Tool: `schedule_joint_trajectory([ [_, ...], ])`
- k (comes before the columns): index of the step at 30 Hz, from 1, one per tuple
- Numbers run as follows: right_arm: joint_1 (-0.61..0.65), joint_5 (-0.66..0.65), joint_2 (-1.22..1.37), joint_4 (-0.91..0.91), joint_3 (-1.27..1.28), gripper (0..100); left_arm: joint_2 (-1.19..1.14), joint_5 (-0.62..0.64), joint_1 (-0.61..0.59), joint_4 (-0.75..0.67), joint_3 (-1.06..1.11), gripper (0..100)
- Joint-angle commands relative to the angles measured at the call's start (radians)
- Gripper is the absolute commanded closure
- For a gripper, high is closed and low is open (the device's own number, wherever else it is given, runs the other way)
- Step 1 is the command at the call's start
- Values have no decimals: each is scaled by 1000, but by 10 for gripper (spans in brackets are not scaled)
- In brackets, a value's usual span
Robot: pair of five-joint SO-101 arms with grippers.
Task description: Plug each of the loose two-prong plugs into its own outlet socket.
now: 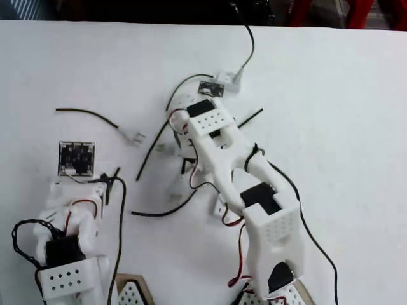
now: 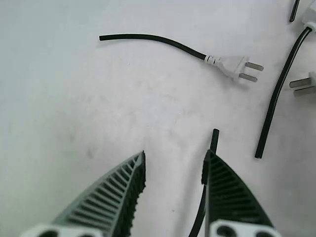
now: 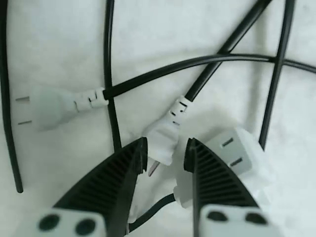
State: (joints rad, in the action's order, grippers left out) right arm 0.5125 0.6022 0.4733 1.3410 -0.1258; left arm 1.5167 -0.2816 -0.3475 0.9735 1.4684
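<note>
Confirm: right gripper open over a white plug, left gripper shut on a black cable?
No. The left wrist view shows the left gripper open, the black cable beside one finger. The right gripper is open over the white plug.

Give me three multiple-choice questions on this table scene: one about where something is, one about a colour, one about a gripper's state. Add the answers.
1. What lies inside the right gripper?
A) a white plug
B) a screwdriver
C) a red ball

2. What colour is the cord lying ahead of the left gripper?
A) yellow
B) black
C) blue

3. How is the left gripper?
A) shut on a plug
B) shut on a cord
C) open

Answers:
1 A: the plug's white body sits inside the open gripper.
2 B: the cord runs black across the white table.
3 C: bare table shows through its wide gap.
</note>
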Motion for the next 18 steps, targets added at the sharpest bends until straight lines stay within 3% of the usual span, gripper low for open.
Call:
schedule_joint_trajectory([
  [1, -25, 6, 2, 2, 12, 872, 16, 3, -7, -5, -5, 808],
  [18, 41, 9, 128, -39, 6, 872, 16, 3, -7, -5, -5, 808],
])
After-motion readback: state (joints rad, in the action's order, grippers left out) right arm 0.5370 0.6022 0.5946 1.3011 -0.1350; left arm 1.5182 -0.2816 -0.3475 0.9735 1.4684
